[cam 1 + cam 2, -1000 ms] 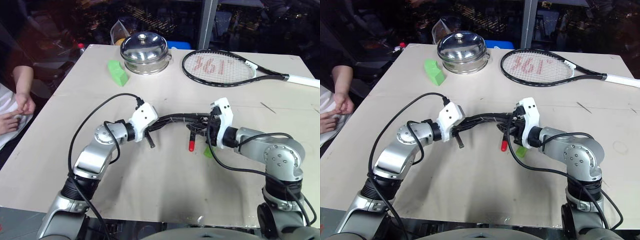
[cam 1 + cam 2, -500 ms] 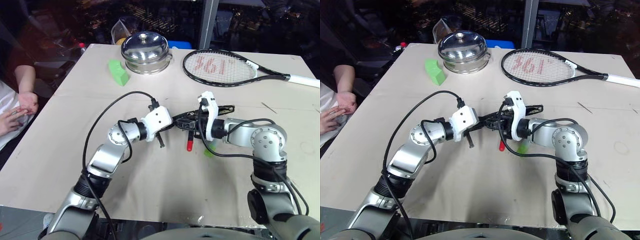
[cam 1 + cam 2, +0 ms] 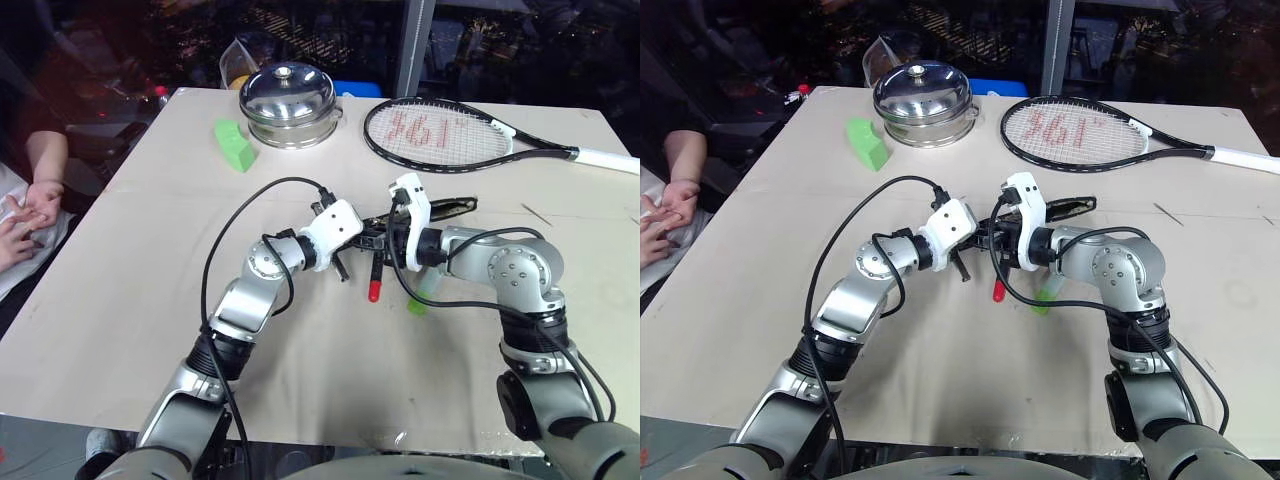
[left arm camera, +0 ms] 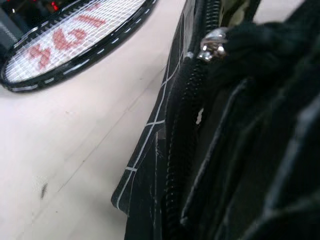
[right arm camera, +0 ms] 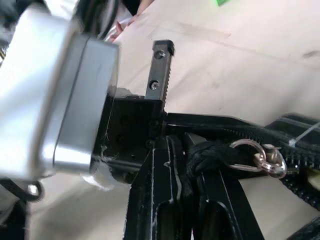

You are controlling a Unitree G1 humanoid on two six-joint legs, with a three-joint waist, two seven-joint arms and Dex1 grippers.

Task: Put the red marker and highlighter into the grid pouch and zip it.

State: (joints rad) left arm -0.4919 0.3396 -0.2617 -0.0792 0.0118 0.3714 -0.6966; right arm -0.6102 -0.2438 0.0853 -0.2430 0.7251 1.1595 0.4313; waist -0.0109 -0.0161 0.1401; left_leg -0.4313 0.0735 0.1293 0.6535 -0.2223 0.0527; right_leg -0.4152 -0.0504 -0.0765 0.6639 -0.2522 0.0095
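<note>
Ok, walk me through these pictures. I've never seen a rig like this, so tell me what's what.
This is a humanoid robot with two arms, each ending in two black jaws. The two wide pictures come from cameras in its head, looking down over a beige table. The two close-ups come from cameras on its wrists.

The left gripper and right gripper meet mid-table, both shut. The left grips the edge of a black fabric pouch with white grid lines, and the right grips its black pull cord.

Below them lie a black marker with a red cap and a light-green highlighter, neither in the pouch.

Farther back are a steel lidded pot, a green wedge block and a black tennis racket. A person's hand shows beside the table.
</note>
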